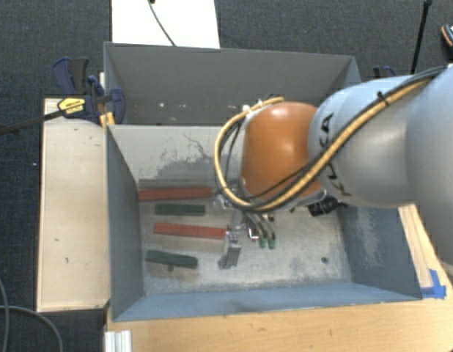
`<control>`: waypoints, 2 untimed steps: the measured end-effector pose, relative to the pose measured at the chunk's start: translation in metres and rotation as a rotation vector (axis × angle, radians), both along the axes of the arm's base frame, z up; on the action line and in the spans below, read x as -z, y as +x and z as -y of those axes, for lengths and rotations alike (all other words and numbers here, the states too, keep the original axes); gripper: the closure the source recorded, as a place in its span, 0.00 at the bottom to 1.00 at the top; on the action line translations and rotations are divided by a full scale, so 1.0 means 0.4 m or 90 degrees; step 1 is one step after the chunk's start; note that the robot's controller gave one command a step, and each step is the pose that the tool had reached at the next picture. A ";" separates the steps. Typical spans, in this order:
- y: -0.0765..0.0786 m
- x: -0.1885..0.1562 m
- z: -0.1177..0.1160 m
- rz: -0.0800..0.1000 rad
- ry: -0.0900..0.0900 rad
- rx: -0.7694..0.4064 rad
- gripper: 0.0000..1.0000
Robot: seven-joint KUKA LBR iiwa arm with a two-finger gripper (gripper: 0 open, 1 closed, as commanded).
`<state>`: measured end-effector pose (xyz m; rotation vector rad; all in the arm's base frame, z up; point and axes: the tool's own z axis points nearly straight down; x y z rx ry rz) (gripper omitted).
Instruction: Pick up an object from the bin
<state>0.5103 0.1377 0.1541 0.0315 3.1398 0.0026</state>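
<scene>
Four slim bars lie roughly parallel on left half of bin [127, 233] floor. From top: red-brown bar [175, 193], upper green bar [179, 209], red bar [188, 231], lower green bar [171, 259]. Arm's pincer [232, 248] sits low at right end of red bar. Released or clenched: cannot tell. Orange wrist cover [274, 152] sits above it.

The grey metal bin [124, 218] is showing a matt, dull finish. Whitish scuffs are roughening its floor toward the back left corner, and fine speckles are dusting it near the front right corner. Toward the left wall, the upper red-brown stick [175, 193], lower red-brown stick [190, 231], upper dark green stick [179, 210] and lower dark green stick [171, 259] are looking matt and smooth. The arm's orange cover [274, 149] is shining glossy, its silver-grey shell [388, 138] is gleaming softly, and its yellowish cable [226, 145] is looking like smooth plastic.
</scene>
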 end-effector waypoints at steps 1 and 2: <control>0.170 0.217 -0.025 0.001 -0.001 -0.106 0.00; 0.169 0.208 -0.025 0.002 0.000 -0.104 1.00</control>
